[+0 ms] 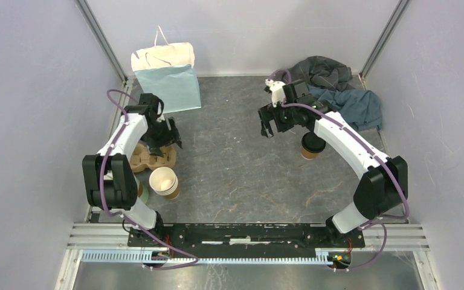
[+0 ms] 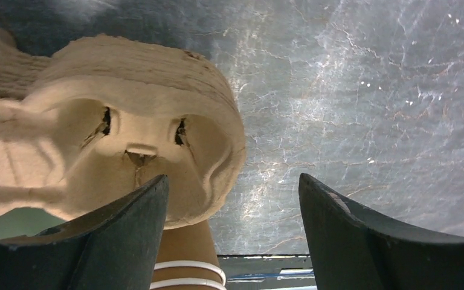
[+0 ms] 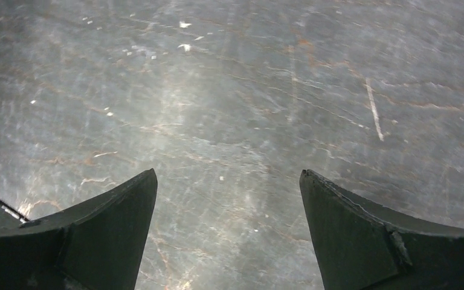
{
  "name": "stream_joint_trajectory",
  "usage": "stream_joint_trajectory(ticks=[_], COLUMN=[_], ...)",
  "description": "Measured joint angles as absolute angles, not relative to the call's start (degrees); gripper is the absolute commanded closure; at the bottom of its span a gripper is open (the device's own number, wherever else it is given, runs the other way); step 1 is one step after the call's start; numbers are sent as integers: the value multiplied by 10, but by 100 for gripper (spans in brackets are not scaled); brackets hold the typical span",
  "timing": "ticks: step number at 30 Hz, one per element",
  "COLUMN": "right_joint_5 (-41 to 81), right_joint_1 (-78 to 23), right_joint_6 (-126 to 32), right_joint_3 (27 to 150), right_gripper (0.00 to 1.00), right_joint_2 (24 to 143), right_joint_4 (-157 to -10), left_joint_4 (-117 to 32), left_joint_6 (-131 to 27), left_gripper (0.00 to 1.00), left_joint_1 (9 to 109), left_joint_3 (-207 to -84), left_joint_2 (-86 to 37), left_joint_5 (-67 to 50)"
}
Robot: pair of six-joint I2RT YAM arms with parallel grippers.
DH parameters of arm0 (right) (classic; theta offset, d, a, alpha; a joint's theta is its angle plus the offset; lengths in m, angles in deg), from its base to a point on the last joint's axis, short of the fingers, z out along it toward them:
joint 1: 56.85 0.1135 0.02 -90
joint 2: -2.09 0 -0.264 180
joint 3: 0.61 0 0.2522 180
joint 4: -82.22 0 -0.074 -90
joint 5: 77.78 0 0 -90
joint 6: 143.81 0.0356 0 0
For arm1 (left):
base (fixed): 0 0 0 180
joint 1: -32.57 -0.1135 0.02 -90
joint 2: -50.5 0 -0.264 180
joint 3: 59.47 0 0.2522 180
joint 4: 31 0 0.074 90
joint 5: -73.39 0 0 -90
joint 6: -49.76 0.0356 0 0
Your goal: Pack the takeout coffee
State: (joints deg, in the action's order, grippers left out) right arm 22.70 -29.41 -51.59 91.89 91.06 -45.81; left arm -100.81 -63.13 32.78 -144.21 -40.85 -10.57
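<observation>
My left gripper hangs, jaws wide, over the carrier at the left edge of the table. My right gripper gapes wide too, with the coffee beside its arm.

takeout coffee — half hidden behind right arm, pulp carrier cut off at edge

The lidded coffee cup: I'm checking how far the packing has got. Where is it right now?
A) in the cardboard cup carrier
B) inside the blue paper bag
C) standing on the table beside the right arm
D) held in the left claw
C: the lidded coffee cup stands upright on the grey table, close beside the right arm.
</observation>
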Motion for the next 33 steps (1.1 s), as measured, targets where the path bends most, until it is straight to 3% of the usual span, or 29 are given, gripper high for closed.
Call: stream_joint_trajectory(ticks=[6,13,24,33], right_joint_5=[249,265,273,278], right_joint_1=[-368,-361,-361,-361], right_joint_6=[-511,-511,-511,-511], right_joint_3=[913,911,892,887], right_gripper=[7,7,7,7], right_joint_2=[917,917,916,915], right_joint_4=[-458,-458,-460,-463], left_joint_4=[-982,-952,-940,-940], left_joint_6=[-588,-575,-568,-568], left_gripper=[16,16,41,55], left_joint_1=[308,292,291,291], left_joint_3=[-1431,-1400,-1398,-1396], left_joint_2=[-414,-427,-426,-424], left_joint_5=[-51,-12,9,11])
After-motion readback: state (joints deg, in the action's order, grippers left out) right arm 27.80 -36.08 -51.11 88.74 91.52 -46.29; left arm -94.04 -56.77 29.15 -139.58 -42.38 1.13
